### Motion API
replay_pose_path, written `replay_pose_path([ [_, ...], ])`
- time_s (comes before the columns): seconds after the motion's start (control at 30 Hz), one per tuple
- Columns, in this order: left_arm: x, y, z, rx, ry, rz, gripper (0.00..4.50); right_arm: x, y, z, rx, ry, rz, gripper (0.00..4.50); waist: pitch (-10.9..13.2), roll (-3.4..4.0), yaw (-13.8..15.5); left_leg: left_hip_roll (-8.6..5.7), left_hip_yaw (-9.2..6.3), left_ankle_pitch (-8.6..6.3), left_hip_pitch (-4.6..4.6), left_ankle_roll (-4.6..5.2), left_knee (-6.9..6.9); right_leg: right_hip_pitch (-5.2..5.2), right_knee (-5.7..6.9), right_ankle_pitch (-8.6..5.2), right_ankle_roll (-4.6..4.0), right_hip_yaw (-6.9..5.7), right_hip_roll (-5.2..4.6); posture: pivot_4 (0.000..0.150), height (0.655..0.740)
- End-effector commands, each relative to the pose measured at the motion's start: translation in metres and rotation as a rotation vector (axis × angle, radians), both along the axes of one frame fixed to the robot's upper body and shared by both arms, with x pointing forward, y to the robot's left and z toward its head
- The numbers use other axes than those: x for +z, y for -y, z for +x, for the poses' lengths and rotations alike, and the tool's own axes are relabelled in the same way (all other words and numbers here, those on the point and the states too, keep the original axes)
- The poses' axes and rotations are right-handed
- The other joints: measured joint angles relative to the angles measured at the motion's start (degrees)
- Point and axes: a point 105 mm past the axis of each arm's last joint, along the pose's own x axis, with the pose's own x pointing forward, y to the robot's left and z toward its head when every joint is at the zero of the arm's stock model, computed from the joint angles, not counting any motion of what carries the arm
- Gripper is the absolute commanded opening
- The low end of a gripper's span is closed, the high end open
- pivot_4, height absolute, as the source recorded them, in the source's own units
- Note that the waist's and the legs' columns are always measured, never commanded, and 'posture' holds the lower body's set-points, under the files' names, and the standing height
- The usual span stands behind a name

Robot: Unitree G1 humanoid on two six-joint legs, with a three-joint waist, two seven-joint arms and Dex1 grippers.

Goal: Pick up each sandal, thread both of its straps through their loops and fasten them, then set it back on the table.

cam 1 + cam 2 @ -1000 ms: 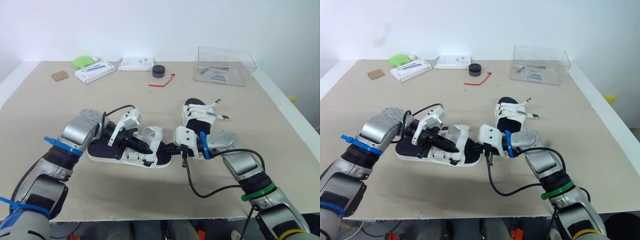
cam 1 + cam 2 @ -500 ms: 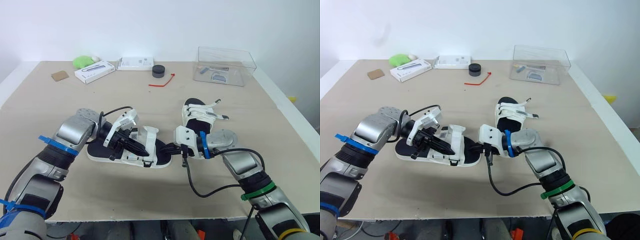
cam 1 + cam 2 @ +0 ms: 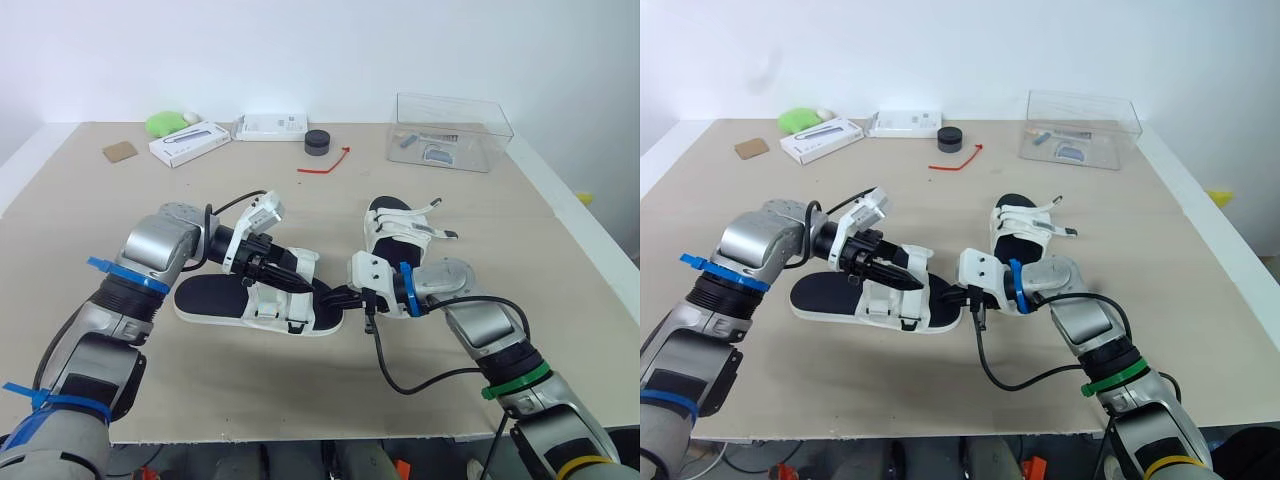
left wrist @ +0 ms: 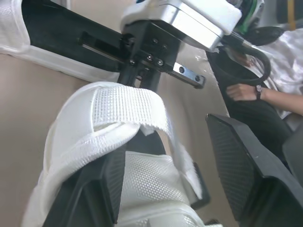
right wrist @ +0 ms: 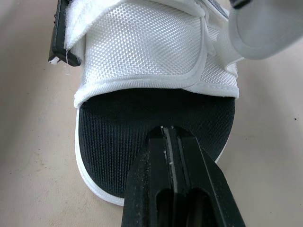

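The near sandal (image 3: 215,297), black insole with white straps, lies flat on the table in front of me. My left gripper (image 3: 305,283) reaches over its front strap (image 4: 113,109). The jaws stand apart, and the strap drapes over one finger (image 4: 94,189) without being clamped. My right gripper (image 3: 328,296) is shut, and its fingertips (image 5: 173,175) press down on the insole at the toe end. The second sandal (image 3: 400,228) lies behind my right arm with its straps loose.
At the back stand a clear plastic box (image 3: 450,130), a black round lid (image 3: 318,142), a red tie (image 3: 325,163), two white boxes (image 3: 190,143) (image 3: 270,126), a green object (image 3: 165,123) and a brown card (image 3: 120,151). A person's hand (image 4: 241,90) is beyond the table.
My left gripper has opened and let go of the front strap, which now lies folded down over the sandal. The left wrist has shifted right. The right gripper has stayed put.
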Motion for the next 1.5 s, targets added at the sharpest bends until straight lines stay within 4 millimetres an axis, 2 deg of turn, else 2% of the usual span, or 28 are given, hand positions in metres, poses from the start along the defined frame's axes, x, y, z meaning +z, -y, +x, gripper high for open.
replay_pose_path([
  [0.03, 0.005, 0.000, -0.001, -0.006, 0.028, -0.020, 2.69, -0.003, 0.004, 0.003, -0.022, 0.005, -0.028, 0.00, 0.00, 0.00, 0.00, 0.00, 0.00, 0.00, 0.00, 0.00, 0.00, 0.00, 0.00, 0.00, 0.00, 0.00, 0.00, 0.150, 0.7400],
  [0.17, 0.003, -0.001, -0.004, -0.016, 0.022, -0.018, 0.94, -0.003, 0.004, 0.003, -0.022, 0.006, -0.028, 0.00, 0.00, 0.00, 0.00, 0.00, 0.00, 0.00, 0.00, 0.00, 0.00, 0.00, 0.00, 0.00, 0.00, 0.00, -0.01, 0.150, 0.7400],
  [0.2, 0.002, -0.001, -0.006, -0.022, 0.017, -0.015, 0.36, -0.002, 0.004, 0.003, -0.022, 0.006, -0.028, 0.00, 0.00, 0.00, 0.00, 0.00, 0.00, 0.00, 0.00, 0.00, 0.00, 0.00, 0.00, 0.00, 0.00, 0.00, -0.01, 0.150, 0.7400],
  [0.23, 0.000, -0.002, -0.008, -0.026, 0.012, -0.011, 0.07, -0.002, 0.004, 0.003, -0.022, 0.006, -0.027, 0.00, 0.00, 0.00, 0.00, 0.00, 0.00, 0.00, 0.00, 0.00, 0.00, 0.00, 0.00, 0.00, 0.00, 0.00, -0.01, 0.150, 0.7400],
  [0.73, -0.019, -0.016, -0.033, -0.058, 0.001, 0.068, 0.07, -0.003, 0.004, 0.003, -0.012, 0.005, -0.032, 0.00, 0.00, 0.00, -0.04, 0.04, -0.01, 0.00, 0.02, 0.00, 0.00, 0.00, 0.00, 0.00, -0.01, 0.07, 0.02, 0.150, 0.7400],
  [0.8, -0.019, -0.016, -0.030, -0.037, 0.011, 0.067, 0.07, -0.003, 0.003, 0.003, -0.009, 0.007, -0.034, 0.00, 0.00, 0.00, -0.01, 0.04, -0.04, 0.00, 0.02, 0.00, 0.00, 0.01, 0.00, 0.00, -0.02, 0.06, 0.03, 0.150, 0.7400],
  [0.9, -0.008, -0.019, -0.027, -0.016, 0.010, 0.041, 0.07, -0.003, 0.003, 0.004, -0.004, 0.009, -0.035, 0.00, 0.00, 0.00, -0.02, 0.04, 0.00, 0.00, 0.05, 0.00, 0.00, 0.01, 0.01, 0.00, -0.03, 0.06, 0.04, 0.150, 0.7400],
  [0.97, -0.003, -0.021, -0.027, -0.013, 0.024, 0.041, 0.57, -0.003, 0.002, 0.004, -0.001, 0.010, -0.036, 0.00, 0.00, 0.00, -0.05, 0.04, 0.00, 0.00, 0.05, 0.00, 0.00, 0.01, 0.01, 0.00, -0.03, 0.06, 0.04, 0.150, 0.7400],
  [1.0, 0.000, -0.023, -0.026, -0.010, 0.033, 0.041, 0.68, -0.003, 0.002, 0.004, 0.000, 0.010, -0.037, 0.00, 0.00, 0.00, -0.05, 0.05, 0.01, 0.00, 0.04, 0.00, 0.00, 0.00, 0.01, 0.00, -0.03, 0.06, 0.05, 0.150, 0.7400],
  [1.07, 0.006, -0.028, -0.028, -0.016, 0.055, 0.055, 1.44, -0.003, 0.002, 0.004, 0.002, 0.010, -0.037, 0.00, 0.00, 0.00, -0.05, 0.05, 0.00, 0.00, 0.04, 0.00, 0.00, 0.00, 0.01, 0.00, -0.03, 0.06, 0.06, 0.150, 0.7400],
  [1.1, 0.008, -0.032, -0.030, -0.022, 0.066, 0.066, 2.03, -0.003, 0.002, 0.004, 0.004, 0.010, -0.037, 0.00, 0.00, 0.00, -0.05, 0.06, 0.00, 0.00, 0.04, 0.00, 0.00, 0.00, 0.01, 0.00, -0.03, 0.06, 0.06, 0.150, 0.7400],
  [1.17, 0.017, -0.041, -0.032, -0.016, 0.077, 0.070, 2.73, -0.004, 0.002, 0.004, 0.009, 0.010, -0.040, 0.00, 0.00, 0.00, -0.04, 0.06, 0.01, 0.00, 0.04, 0.00, 0.00, -0.01, 0.01, 0.00, -0.03, 0.05, 0.06, 0.150, 0.7400],
  [1.3, 0.035, -0.054, -0.043, 0.001, 0.033, 0.050, 2.73, -0.004, 0.003, 0.002, 0.012, 0.007, -0.041, 0.00, 0.00, 0.00, -0.05, 0.07, 0.03, 0.00, 0.04, 0.00, 0.00, -0.02, 0.01, 0.00, -0.03, 0.03, 0.06, 0.150, 0.7400],
  [1.4, 0.049, -0.068, -0.069, -0.021, -0.105, 0.003, 2.73, -0.005, 0.003, 0.002, 0.015, 0.006, -0.041, 0.00, 0.01, -0.01, -0.08, 0.07, 0.02, 0.00, 0.04, 0.00, -0.01, -0.01, 0.00, -0.02, -0.01, 0.00, 0.05, 0.150, 0.7400],
  [1.47, 0.035, -0.072, -0.089, -0.043, -0.179, 0.022, 2.73, -0.006, 0.002, 0.001, 0.020, 0.003, -0.043, 0.00, 0.01, 0.01, -0.53, 0.08, 0.06, -0.01, 0.02, 0.00, -0.03, -0.05, -0.01, -0.04, 0.01, 0.04, 0.05, 0.150, 0.7400],
  [1.5, 0.021, -0.070, -0.092, -0.021, -0.173, 0.030, 2.73, -0.006, 0.001, 0.001, 0.022, 0.000, -0.042, 0.00, -0.01, 0.08, -0.59, 0.11, 0.09, -0.03, 0.07, 0.02, -0.09, -0.05, -0.02, -0.08, 0.02, 0.08, 0.04, 0.150, 0.7400],
])
